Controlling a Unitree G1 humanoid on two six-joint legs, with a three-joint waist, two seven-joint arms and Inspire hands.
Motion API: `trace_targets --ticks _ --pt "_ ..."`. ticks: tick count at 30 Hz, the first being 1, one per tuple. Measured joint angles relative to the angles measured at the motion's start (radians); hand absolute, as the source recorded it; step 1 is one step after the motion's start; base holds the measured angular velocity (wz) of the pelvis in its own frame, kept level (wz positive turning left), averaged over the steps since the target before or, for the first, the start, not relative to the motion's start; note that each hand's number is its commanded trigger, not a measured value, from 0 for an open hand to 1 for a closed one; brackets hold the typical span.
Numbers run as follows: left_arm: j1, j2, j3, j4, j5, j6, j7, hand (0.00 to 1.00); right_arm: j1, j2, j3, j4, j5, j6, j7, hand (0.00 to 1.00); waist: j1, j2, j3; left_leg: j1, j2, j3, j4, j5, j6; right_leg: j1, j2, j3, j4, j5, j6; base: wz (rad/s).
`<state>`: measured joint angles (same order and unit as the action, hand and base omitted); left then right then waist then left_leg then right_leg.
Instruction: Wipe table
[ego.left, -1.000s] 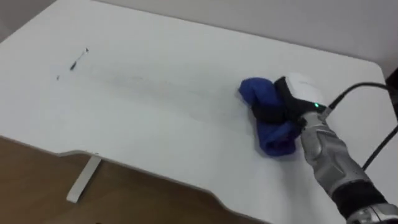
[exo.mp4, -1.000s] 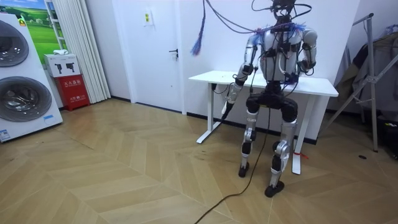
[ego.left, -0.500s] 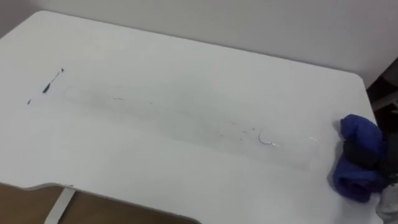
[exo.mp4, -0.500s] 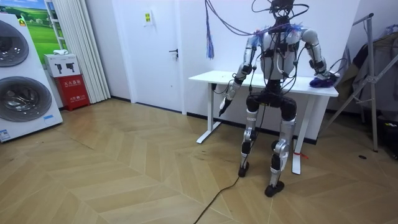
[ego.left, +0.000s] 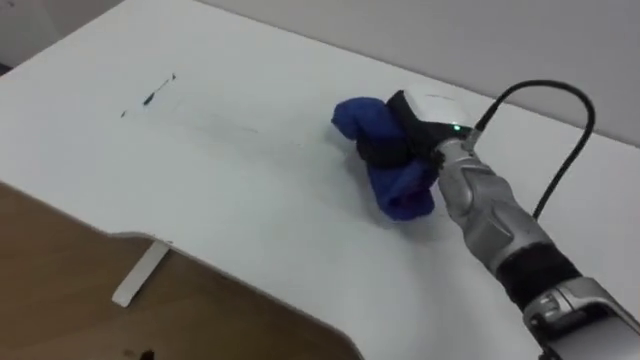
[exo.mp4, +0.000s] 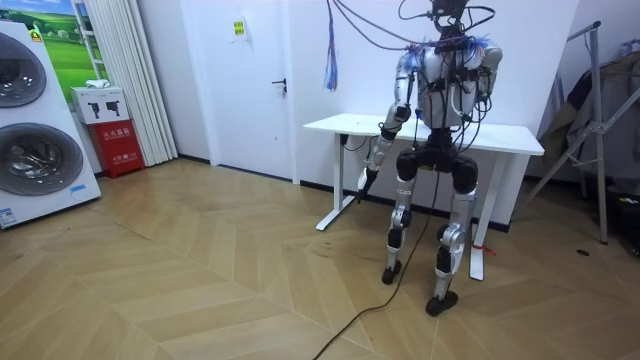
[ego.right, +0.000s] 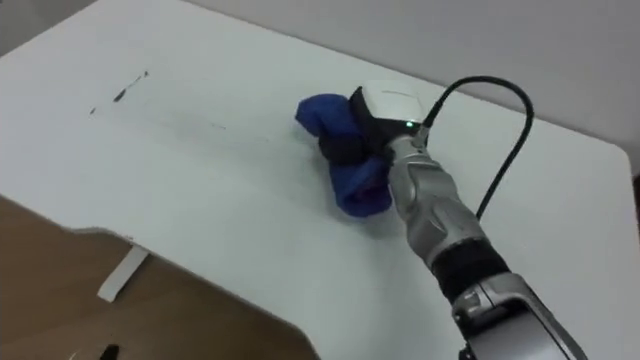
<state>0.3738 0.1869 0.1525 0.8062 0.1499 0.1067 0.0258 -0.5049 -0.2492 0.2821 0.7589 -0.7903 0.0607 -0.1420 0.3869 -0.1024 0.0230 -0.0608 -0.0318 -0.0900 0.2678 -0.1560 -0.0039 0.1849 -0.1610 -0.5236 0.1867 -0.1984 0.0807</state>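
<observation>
Your right hand (ego.left: 430, 118) is pressing the blue cloth (ego.left: 402, 190) on the desk (ego.left: 250, 195), fingers (ego.left: 385, 153) are curling round it

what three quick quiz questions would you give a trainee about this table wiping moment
1. True or false: the right hand is closed on a blue cloth that lies on the white table.
2. Multiple choice: where is the dark mark on the table?
A. to the robot's left of the cloth, apart from it
B. under the cloth
C. to the robot's right of the cloth
3. Short answer: in the room view, which hand hangs below the tabletop?

Key:
1. True
2. A
3. The left hand
</observation>
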Motion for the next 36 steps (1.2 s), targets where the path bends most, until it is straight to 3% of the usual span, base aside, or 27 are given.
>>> trace_targets --ticks 2,4,8,10,14,16,19,22,26,30,31,36 --pt "0.003 0.0 0.022 0.001 0.001 -0.001 -0.01 0.0 0.081 -0.024 -0.065 0.034 0.004 -0.011 -0.012 1.0 -0.012 0.008 0.0012 0.002 -0.009 -0.005 0.003 -0.002 0.004 0.01 -0.006 -0.005 -0.001 -0.001 0.002 0.17" --pt "0.017 -0.005 0.041 0.001 -0.003 -0.004 -0.013 0.0 0.172 -0.047 -0.142 -0.003 0.032 -0.063 -0.075 1.0 -0.068 0.029 -0.0063 0.006 -0.017 -0.002 0.002 -0.005 0.009 0.012 -0.015 -0.003 0.001 -0.001 0.006 -0.07" --pt "0.009 -0.006 0.062 -0.03 -0.003 -0.009 0.004 0.0 0.22 -0.076 -0.205 0.009 0.089 -0.085 -0.12 1.0 -0.131 0.052 -0.0124 0.015 -0.018 0.007 0.0 -0.005 0.011 0.017 -0.018 -0.001 0.0 -0.003 0.011 -0.1" --pt "-0.011 -0.008 0.071 -0.047 -0.007 -0.046 0.015 0.0 0.245 -0.083 -0.231 0.014 0.091 -0.083 -0.128 1.0 -0.15 0.051 -0.0182 0.021 -0.017 0.008 -0.001 -0.005 0.011 0.023 -0.018 -0.009 0.002 -0.008 0.019 -0.05" --pt "-0.041 -0.012 0.036 -0.064 -0.041 -0.05 0.013 0.0 0.24 -0.099 -0.213 0.011 0.094 -0.059 -0.127 1.0 -0.151 0.051 -0.0186 0.021 -0.013 0.014 -0.007 -0.004 0.009 0.018 -0.016 -0.003 0.002 -0.008 0.02 -0.12" --pt "-0.043 -0.015 0.007 -0.076 -0.04 -0.046 0.011 0.0 0.207 -0.097 -0.178 0.011 0.091 -0.017 -0.105 1.0 -0.127 0.049 -0.0187 0.022 -0.006 0.037 -0.013 -0.002 0.008 0.004 -0.017 0.004 0.001 -0.008 0.019 -0.3" --pt "-0.043 -0.016 -0.001 -0.079 -0.035 -0.039 0.006 0.0 0.17 -0.094 -0.143 0.01 0.075 0.014 -0.073 1.0 -0.096 0.04 -0.0181 0.018 0.004 0.055 -0.019 0.002 0.004 -0.014 -0.011 0.019 0.002 -0.007 0.019 -0.21" --pt "-0.039 -0.019 -0.004 -0.075 -0.038 -0.039 0.004 0.0 0.164 -0.091 -0.132 0.006 0.065 0.017 -0.069 1.0 -0.078 0.038 -0.017 0.021 0.004 0.057 -0.025 0.003 0.004 -0.014 -0.012 0.021 0.002 -0.007 0.018 -0.04" --pt "-0.011 -0.017 0.0 -0.073 -0.06 -0.038 0.005 0.0 0.165 -0.093 -0.132 0.016 0.067 0.013 -0.086 1.0 -0.083 0.035 -0.0128 0.034 0.003 0.057 -0.028 0.004 0.004 -0.008 -0.013 0.02 0.001 -0.007 0.018 0.01" --pt "0.023 -0.016 0.002 -0.057 -0.06 -0.037 0.014 0.0 0.253 -0.094 -0.151 0.022 0.08 -0.053 -0.19 1.0 -0.116 0.04 -0.0062 0.05 -0.001 0.046 -0.027 0.001 0.006 0.021 -0.014 0.009 -0.001 -0.007 0.019 0.18" --pt "0.03 -0.015 0.005 -0.048 -0.058 -0.037 0.014 0.0 0.271 -0.094 -0.163 0.047 0.081 -0.082 -0.223 1.0 -0.14 0.039 -0.0079 0.057 -0.004 0.046 -0.027 0.0 0.008 0.036 -0.016 -0.006 -0.002 -0.007 0.019 0.28" --pt "0.029 -0.011 0.065 -0.042 -0.028 -0.041 0.015 0.0 0.406 -0.097 -0.316 0.059 0.12 -0.132 -0.318 1.0 -0.188 0.028 -0.02 0.056 -0.011 0.043 -0.023 -0.003 0.013 0.047 -0.022 -0.01 -0.001 -0.007 0.02 0.16"
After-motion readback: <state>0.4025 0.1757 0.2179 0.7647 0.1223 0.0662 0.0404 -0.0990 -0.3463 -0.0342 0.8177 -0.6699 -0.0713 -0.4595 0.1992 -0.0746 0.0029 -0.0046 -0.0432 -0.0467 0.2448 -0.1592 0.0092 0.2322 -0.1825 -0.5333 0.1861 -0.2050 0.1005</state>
